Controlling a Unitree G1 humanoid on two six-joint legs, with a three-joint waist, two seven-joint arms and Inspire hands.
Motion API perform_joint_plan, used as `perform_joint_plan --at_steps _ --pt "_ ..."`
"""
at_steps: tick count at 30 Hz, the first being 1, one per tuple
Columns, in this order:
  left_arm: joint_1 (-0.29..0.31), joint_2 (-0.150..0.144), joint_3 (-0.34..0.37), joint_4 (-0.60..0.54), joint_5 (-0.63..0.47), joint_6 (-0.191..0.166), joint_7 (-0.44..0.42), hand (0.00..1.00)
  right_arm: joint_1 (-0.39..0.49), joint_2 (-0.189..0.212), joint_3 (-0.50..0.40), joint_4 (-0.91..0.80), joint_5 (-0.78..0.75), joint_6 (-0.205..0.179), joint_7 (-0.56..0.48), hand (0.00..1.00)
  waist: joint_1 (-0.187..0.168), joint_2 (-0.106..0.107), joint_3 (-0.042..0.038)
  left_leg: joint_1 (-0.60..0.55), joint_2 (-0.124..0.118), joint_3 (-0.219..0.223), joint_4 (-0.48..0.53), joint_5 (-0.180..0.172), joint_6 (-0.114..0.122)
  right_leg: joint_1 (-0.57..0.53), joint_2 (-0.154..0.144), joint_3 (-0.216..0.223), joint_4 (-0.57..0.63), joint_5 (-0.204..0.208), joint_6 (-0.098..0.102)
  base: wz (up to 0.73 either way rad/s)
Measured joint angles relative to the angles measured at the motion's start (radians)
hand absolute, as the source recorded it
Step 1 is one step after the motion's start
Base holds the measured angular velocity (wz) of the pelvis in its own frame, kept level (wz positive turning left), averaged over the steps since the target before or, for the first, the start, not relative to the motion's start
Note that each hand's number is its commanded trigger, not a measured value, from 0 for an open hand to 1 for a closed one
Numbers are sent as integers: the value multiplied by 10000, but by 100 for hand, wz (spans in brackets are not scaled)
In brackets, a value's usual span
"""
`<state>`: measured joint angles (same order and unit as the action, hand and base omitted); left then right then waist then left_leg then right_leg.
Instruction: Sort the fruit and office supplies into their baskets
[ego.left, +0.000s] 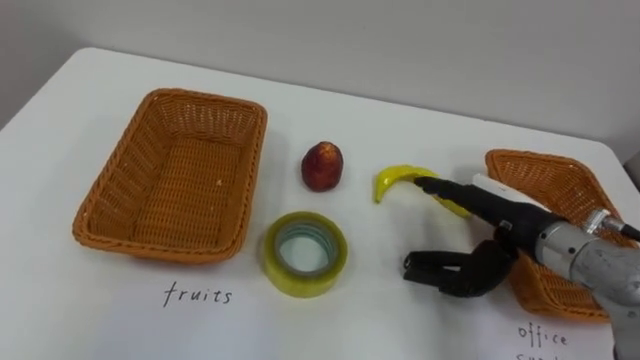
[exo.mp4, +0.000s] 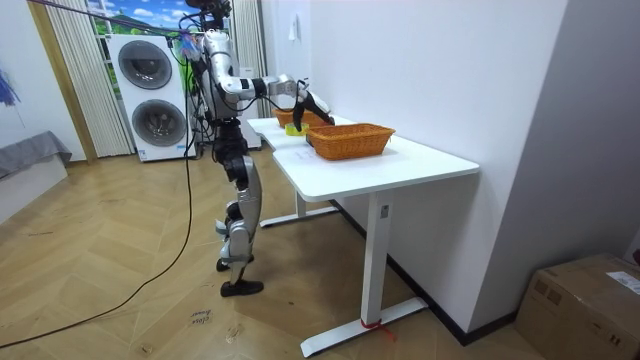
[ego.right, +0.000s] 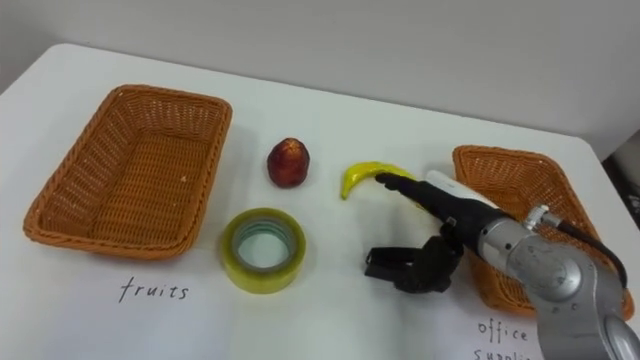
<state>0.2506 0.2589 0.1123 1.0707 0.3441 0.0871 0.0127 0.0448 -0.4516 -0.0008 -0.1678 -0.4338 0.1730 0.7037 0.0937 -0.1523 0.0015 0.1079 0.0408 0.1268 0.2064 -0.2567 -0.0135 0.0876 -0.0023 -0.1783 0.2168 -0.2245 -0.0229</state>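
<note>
**Robot reaches for the banana; both baskets await sorting**

The right robot hand comes in from the right over a white worktop. It is open: its dark fingers lie stretched along a small curved yellow banana, and the thumb hangs apart below, closed on nothing. The banana lies on the worktop, just left of a rectangular orange wicker basket at the right. A round red fruit sits left of the banana, and a yellow-green roll of clear tape lies flat nearer the robot. A second, empty orange wicker basket stands at the left.

The step in hand looks like grasping the banana. Next, the fingers and thumb must close round it, then lift and carry it left, past the red fruit, into the empty basket.

Bare worktop between the fruit and the tape leaves a path. The right basket sits close to the worktop's right edge
</note>
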Motion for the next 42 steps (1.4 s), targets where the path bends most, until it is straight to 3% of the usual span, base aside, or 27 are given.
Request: perform_joint_plan --at_steps 10,23,33,42 --pt "-98 0 -171 -43 17 -8 58 0 -6 0 197 260 -72 28 201 0 79 93 83 -90 2 7 -2 0 0 -42 5 12 -8 1 -1 0" --pt "-56 0 -173 -213 15 170 56 0 1 1 198 448 -73 133 195 0 194 88 77 -101 4 -7 0 1 -1 35 12 -18 -122 7 -4 0" --pt "-14 -20 -187 -697 10 216 60 0 27 21 205 781 -218 273 172 0 200 223 111 -145 5 -48 165 0 -1 94 3 -39 -118 42 -21 0" --pt "137 -42 -205 -1179 8 361 284 0 58 96 205 891 -1275 465 285 0 182 373 53 -299 8 -214 291 0 0 15 -3 -176 -61 90 -42 2"
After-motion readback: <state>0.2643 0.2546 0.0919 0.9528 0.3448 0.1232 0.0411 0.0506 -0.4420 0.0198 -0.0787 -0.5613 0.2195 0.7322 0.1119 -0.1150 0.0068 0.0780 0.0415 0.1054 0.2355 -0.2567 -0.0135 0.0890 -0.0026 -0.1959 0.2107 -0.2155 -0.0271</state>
